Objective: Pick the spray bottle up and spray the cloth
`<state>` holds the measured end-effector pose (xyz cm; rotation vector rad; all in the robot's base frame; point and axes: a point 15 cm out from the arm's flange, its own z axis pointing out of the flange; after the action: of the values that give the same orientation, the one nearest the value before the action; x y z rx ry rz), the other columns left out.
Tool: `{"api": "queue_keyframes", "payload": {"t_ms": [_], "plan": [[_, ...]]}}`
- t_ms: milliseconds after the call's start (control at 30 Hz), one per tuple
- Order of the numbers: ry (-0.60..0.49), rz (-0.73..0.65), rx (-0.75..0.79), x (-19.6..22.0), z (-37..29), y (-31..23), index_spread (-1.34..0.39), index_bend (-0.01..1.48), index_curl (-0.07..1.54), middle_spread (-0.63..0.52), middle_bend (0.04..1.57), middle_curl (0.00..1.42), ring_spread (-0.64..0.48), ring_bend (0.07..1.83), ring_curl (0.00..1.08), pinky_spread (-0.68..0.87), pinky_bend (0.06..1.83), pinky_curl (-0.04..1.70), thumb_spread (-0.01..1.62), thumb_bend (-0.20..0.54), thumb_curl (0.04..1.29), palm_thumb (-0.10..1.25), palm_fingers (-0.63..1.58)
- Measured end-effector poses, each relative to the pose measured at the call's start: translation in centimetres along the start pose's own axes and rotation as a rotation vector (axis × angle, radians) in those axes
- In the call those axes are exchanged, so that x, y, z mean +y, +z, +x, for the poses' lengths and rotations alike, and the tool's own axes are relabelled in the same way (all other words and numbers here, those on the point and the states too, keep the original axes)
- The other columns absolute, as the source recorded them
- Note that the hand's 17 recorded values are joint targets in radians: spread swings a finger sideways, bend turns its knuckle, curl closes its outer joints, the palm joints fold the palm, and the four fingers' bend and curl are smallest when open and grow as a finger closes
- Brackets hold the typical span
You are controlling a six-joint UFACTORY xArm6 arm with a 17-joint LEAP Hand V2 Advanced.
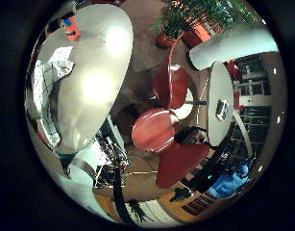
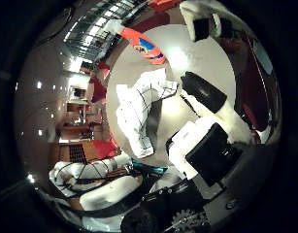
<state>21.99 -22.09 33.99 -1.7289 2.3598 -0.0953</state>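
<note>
An orange spray bottle (image 2: 142,44) with a blue label stands on the round white table (image 2: 206,58) near its far edge. Beside it on the tabletop lies a crumpled white cloth (image 2: 136,109) with a dark grid pattern, reaching to the table's rim. My right hand (image 2: 206,126) hovers above the table, well clear of both; its white and black fingers reach out relaxed over the tabletop with nothing between them. The little finger side view shows the bottle (image 1: 70,27) and the cloth (image 1: 48,91) small, on the same table.
Red chairs (image 1: 154,129) stand on the floor beside the table. A second round table (image 1: 219,103) carries a small dark object. Potted plants (image 1: 185,21) in orange pots stand further off. The arm's white body (image 2: 90,174) lies below the table's rim.
</note>
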Motion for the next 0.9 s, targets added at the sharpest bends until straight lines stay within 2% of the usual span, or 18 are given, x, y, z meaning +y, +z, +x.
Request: {"api": "queue_keyframes", "payload": {"t_ms": [200,400,633,900], "plan": [[0.016,0.035,-0.027,-2.6,0.9,-0.3,-0.4,0.26,0.51,-0.15,0.46,0.54,-0.1,0.67,0.41,0.27,0.26,0.78,1.2,-0.02,0.34,0.81,0.42],[0.044,0.042,-0.1,-4.6,1.2,0.7,-0.33,0.16,0.45,-0.07,0.35,0.49,-0.02,0.61,0.38,0.31,0.34,0.76,1.17,-0.027,0.33,0.69,0.31],[0.063,0.038,-0.205,-6.6,2.1,3.0,-0.26,0.15,0.36,0.04,0.31,0.43,0.13,0.54,0.33,0.4,0.38,0.67,1.14,-0.025,0.31,0.57,0.18],[0.062,0.084,-0.332,-9.9,3.6,4.8,-0.24,0.15,0.3,0.12,0.27,0.38,0.2,0.46,0.28,0.43,0.4,0.55,1.09,-0.03,0.29,0.51,0.11]]}}
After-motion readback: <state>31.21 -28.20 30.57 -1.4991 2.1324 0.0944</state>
